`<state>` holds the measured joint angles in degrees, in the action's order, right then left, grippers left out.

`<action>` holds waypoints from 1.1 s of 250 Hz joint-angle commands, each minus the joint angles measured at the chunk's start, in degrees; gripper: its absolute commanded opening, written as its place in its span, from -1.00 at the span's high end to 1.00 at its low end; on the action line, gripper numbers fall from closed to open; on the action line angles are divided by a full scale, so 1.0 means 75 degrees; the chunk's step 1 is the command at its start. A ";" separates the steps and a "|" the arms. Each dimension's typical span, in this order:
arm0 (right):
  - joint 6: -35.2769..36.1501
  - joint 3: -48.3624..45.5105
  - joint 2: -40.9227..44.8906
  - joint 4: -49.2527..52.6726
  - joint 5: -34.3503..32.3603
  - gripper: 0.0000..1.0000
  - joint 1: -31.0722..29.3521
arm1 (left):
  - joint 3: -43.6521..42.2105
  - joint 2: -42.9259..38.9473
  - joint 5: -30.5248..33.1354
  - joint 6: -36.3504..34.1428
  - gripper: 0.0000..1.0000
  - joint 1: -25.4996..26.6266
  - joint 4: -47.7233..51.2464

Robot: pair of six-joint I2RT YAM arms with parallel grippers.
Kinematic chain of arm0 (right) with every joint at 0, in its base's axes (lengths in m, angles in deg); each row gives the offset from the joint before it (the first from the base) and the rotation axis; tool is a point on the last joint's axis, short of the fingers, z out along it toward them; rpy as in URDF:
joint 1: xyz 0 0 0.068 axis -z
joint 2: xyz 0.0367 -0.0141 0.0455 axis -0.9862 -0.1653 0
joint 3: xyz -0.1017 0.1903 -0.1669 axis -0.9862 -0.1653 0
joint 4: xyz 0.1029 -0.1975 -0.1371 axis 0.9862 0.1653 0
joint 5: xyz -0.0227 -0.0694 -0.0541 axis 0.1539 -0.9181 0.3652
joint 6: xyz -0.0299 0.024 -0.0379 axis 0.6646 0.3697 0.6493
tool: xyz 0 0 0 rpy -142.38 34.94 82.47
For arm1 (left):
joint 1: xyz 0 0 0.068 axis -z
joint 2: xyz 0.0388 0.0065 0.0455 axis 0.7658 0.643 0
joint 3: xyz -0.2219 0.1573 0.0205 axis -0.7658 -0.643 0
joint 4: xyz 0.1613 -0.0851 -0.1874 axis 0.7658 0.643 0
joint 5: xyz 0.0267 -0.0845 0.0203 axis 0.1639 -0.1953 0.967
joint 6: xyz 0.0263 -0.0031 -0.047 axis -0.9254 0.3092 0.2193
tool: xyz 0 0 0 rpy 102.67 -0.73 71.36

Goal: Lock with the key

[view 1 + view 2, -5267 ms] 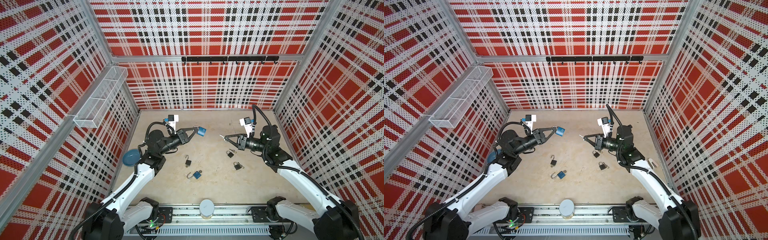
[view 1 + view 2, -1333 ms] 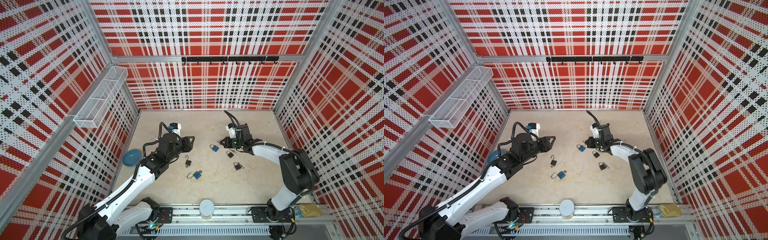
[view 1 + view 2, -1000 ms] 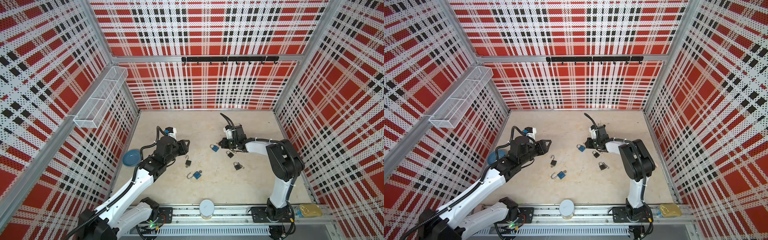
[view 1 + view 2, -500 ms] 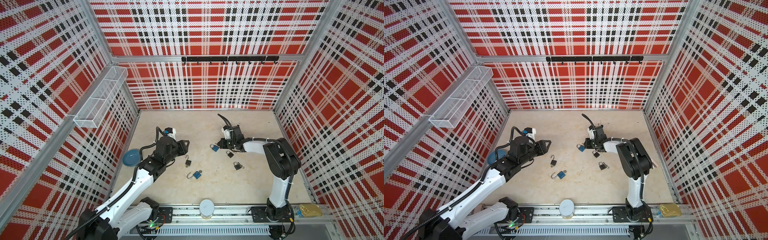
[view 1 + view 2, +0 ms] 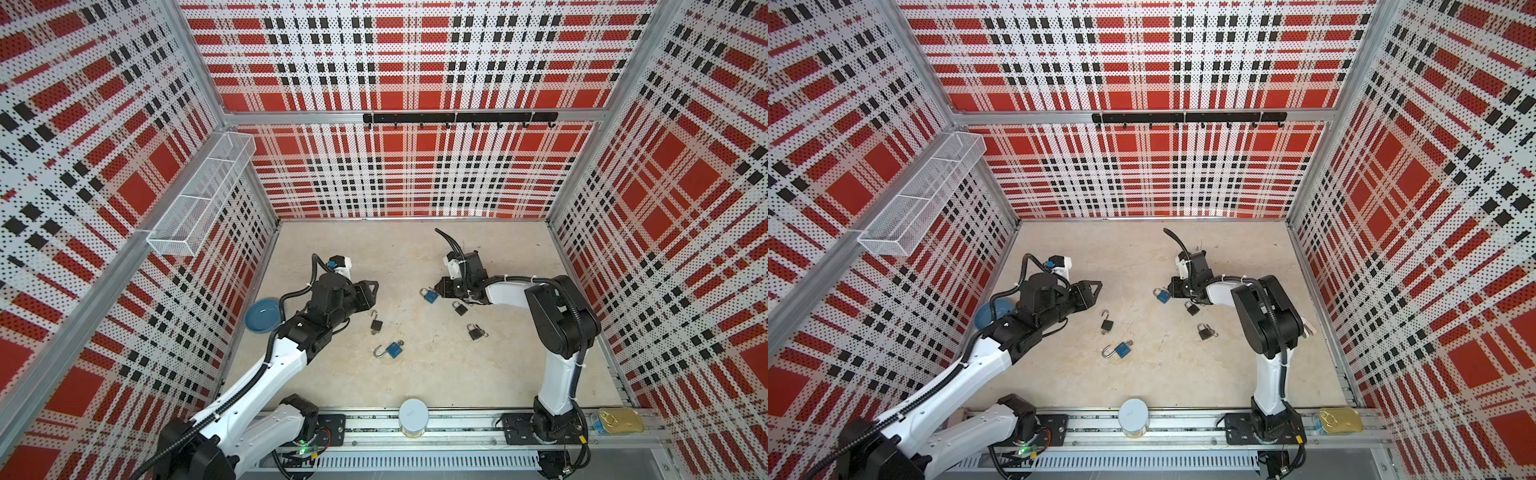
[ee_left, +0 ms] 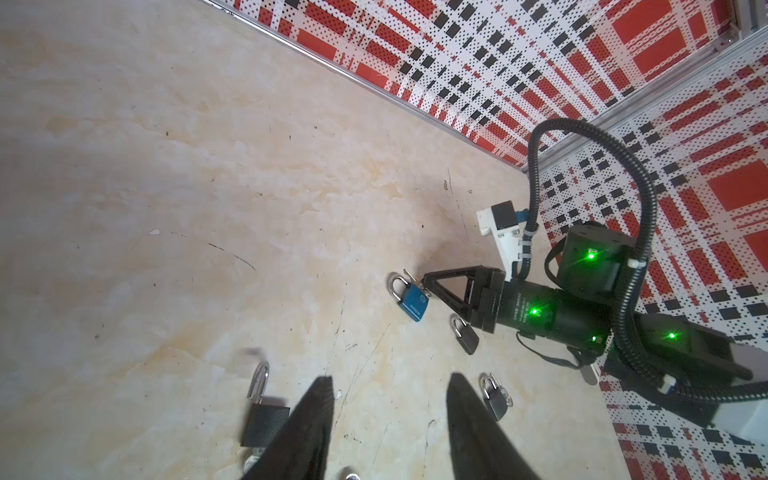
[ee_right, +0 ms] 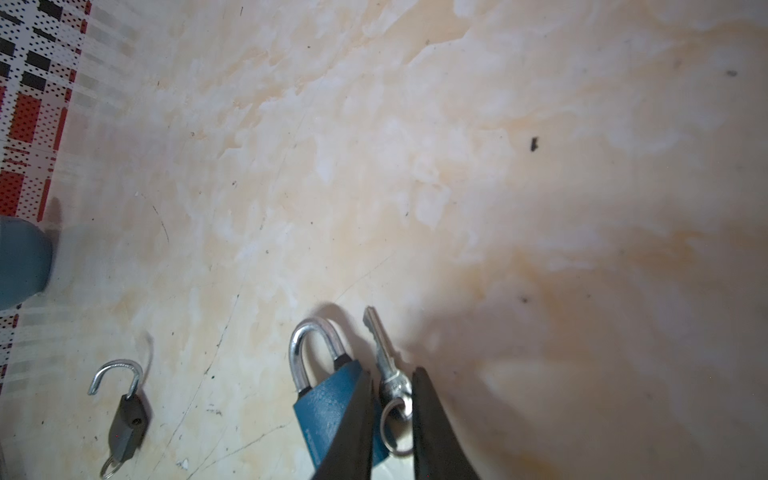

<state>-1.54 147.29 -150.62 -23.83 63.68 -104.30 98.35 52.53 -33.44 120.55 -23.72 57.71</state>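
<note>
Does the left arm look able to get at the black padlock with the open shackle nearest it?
Probably yes. The left gripper hangs open and empty close to the black padlock, with only bare table between them; the right gripper is away by the shut blue padlock.

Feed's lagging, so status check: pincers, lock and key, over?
Left pincer open, empty. Right pincer narrowly parted around small silver key, grip unclear. Blue metal padlock beside it, shackle closed. Small black padlock close by.
</note>
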 commanded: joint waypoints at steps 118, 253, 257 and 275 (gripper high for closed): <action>0.2116 0.0351 0.1943 0.2250 -0.0647 0.59 -0.1747 | 0.0279 -0.1397 0.0751 -0.0311 0.05 -0.0223 0.2550; 0.2171 0.0779 0.0627 0.2244 -0.0216 0.81 -0.3613 | 0.0404 -0.2751 0.0794 -0.0234 0.01 -0.0504 0.3947; 0.2138 0.0767 0.0595 0.2203 -0.0173 0.81 -0.3617 | 0.0408 -0.2745 0.0788 -0.0229 0.01 -0.0511 0.3936; 0.2015 0.0710 0.0516 0.2076 -0.0135 0.81 -0.3613 | 0.0391 -0.2698 0.0733 -0.0225 0.01 -0.0519 0.3902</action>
<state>14.43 151.51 -145.66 -5.25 61.21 -131.03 100.47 32.20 -28.61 119.02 -26.85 86.10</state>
